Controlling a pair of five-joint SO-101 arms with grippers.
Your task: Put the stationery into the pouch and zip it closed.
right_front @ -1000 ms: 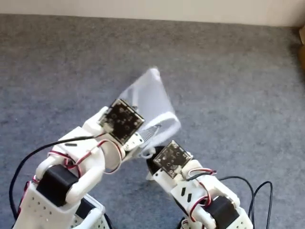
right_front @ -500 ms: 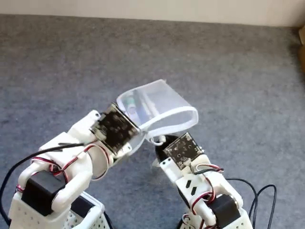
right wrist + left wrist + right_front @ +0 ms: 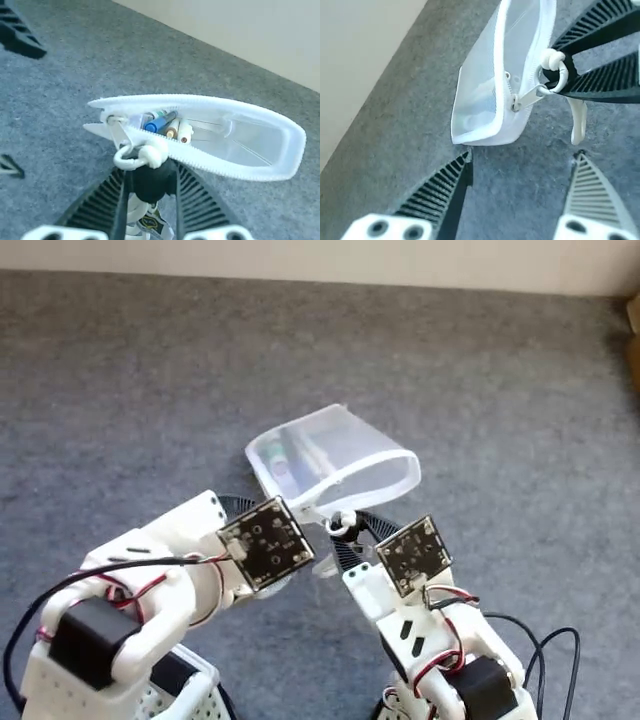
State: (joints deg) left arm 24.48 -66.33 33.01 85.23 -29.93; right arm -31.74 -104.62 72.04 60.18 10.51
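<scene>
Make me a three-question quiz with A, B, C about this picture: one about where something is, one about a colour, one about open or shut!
1. Where are the pens? A in the pouch; B on the carpet; C in a cup.
2. What colour is the carpet? A red; B grey; C green.
3. The pouch's mouth is: A zipped shut; B open; C taped over.
Answers: 1 A, their tips show inside the pouch. 2 B, it is grey all round. 3 B, it gapes, and the right gripper pinches the zip pull.
</scene>
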